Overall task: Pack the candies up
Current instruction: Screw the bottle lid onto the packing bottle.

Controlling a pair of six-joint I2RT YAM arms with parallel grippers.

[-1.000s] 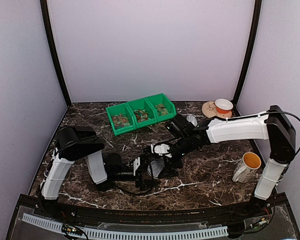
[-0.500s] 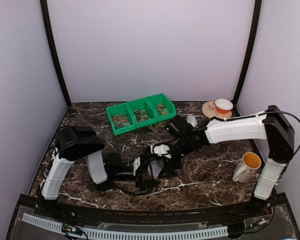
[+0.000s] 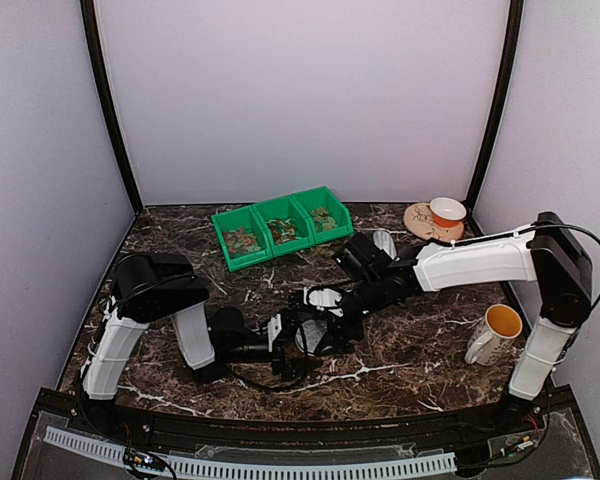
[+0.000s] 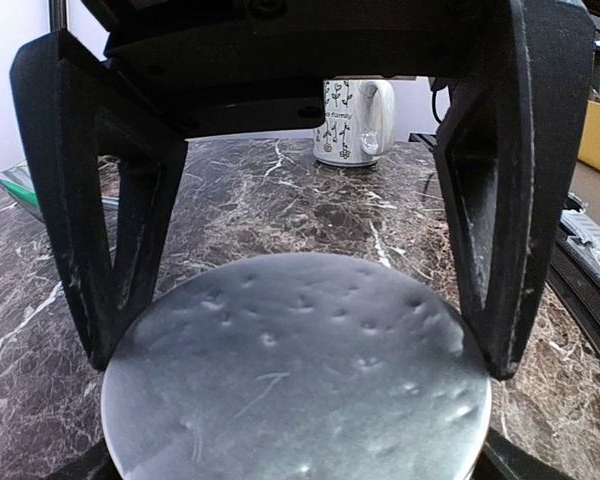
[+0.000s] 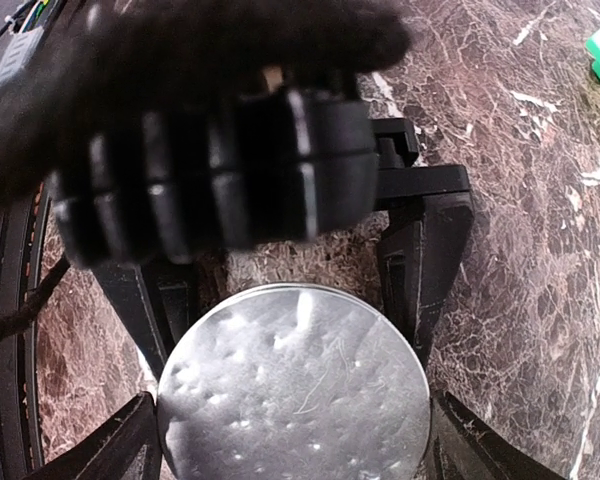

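The candies lie as small mixed-colour sweets in three green bins at the back of the table. Low over the table's middle, my left gripper lies sideways, shut on a small clear jar. The jar's grey lid fills the left wrist view. My right gripper comes down from above, and its black fingers press both sides of the lid's rim. In the right wrist view the lid sits between my right gripper's jaws, with the left fingers beyond it.
A white mug with a yellow inside stands at the right, also seen as the mug ahead of the left wrist. An orange-and-white bowl rests on a round plate at the back right. A small pale object lies near the right forearm.
The right gripper's jaws have narrowed onto the jar's lid and its arm has shifted slightly. The left arm and the jar have stayed put.
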